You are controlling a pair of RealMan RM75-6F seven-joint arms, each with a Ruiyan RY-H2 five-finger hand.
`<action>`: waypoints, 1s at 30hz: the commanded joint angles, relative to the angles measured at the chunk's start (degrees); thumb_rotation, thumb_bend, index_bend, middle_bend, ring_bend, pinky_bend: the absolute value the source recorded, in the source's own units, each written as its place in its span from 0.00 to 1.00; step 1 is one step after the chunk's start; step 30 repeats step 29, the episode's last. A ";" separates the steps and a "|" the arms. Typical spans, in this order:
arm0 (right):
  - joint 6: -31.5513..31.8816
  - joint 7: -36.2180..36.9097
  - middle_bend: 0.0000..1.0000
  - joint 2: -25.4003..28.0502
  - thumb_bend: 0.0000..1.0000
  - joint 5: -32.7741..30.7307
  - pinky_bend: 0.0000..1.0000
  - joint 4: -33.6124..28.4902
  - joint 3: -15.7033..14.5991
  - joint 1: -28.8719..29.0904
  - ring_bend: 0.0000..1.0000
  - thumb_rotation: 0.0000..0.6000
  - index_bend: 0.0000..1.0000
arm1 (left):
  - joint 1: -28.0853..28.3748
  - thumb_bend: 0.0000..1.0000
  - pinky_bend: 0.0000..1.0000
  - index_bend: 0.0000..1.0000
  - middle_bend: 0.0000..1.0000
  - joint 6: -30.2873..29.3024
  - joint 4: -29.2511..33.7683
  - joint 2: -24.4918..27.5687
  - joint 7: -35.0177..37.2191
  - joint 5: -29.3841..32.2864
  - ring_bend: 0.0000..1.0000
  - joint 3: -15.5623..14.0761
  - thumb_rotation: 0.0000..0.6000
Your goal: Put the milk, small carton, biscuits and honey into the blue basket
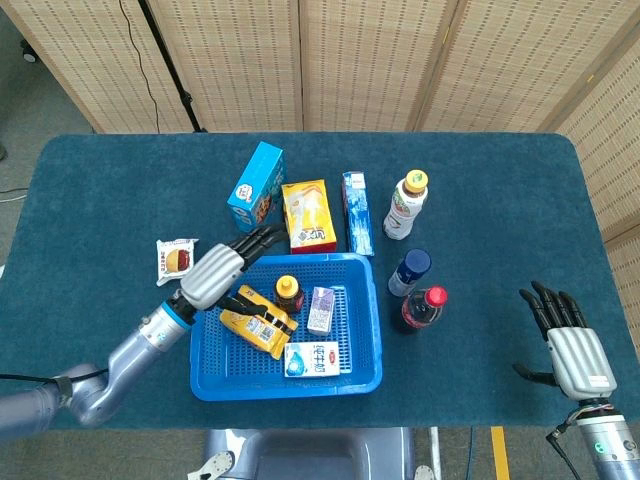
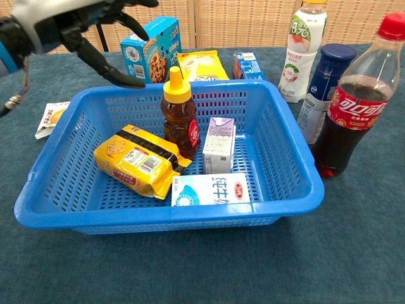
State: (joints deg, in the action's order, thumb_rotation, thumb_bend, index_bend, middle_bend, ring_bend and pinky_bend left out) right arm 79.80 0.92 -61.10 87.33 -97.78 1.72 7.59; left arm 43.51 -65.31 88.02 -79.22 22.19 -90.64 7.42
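Dark teal cloth covers the table [image 1: 100, 180]; wicker screens stand behind. Your blue basket [image 1: 365, 330] sits front-centre. Inside it, the honey [image 2: 179, 111] stands upright, just clear of the small carton [image 2: 219, 145] on its right and touching the biscuits [image 2: 138, 160] on its left; the milk [image 2: 210, 189] lies flat by the near wall. Your left hand [image 1: 220, 270] hovers over the basket's left rim, fingers spread, holding nothing. Your right hand [image 1: 563, 335] rests well apart at the table's right edge, fingers extended, empty.
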 commanded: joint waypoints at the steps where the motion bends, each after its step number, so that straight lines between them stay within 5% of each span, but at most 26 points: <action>1: 0.04 -0.05 0.00 0.02 0.00 0.15 0.00 -0.10 -0.08 -0.03 0.00 1.00 0.00 | -3.43 0.08 0.17 0.00 0.00 -3.73 2.46 5.62 0.16 -0.60 0.00 -0.71 1.00; 5: 0.28 -0.36 0.00 0.01 0.00 0.61 0.00 -0.33 -0.26 -0.12 0.00 1.00 0.00 | -8.23 0.08 0.02 0.00 0.00 -5.12 4.42 12.55 -4.00 2.78 0.00 -2.80 1.00; 12: 1.46 -0.73 0.00 0.03 0.00 1.94 0.00 -0.63 -0.50 -0.47 0.00 1.00 0.00 | -17.79 0.08 0.00 0.00 0.00 -9.99 5.65 19.07 -9.28 7.83 0.00 -6.86 1.00; 22: 4.72 -5.30 0.00 -2.64 0.00 2.20 0.00 2.07 0.78 -1.18 0.00 1.00 0.00 | -30.39 0.08 0.00 0.00 0.00 -19.31 4.47 19.87 -9.81 10.43 0.00 -10.43 1.00; 30: 6.40 -9.31 0.00 -5.51 0.00 0.33 0.00 4.07 2.32 -1.61 0.00 1.00 0.00 | -33.62 0.08 0.00 0.00 0.00 -20.00 2.49 18.58 -8.56 9.64 0.00 -11.04 1.00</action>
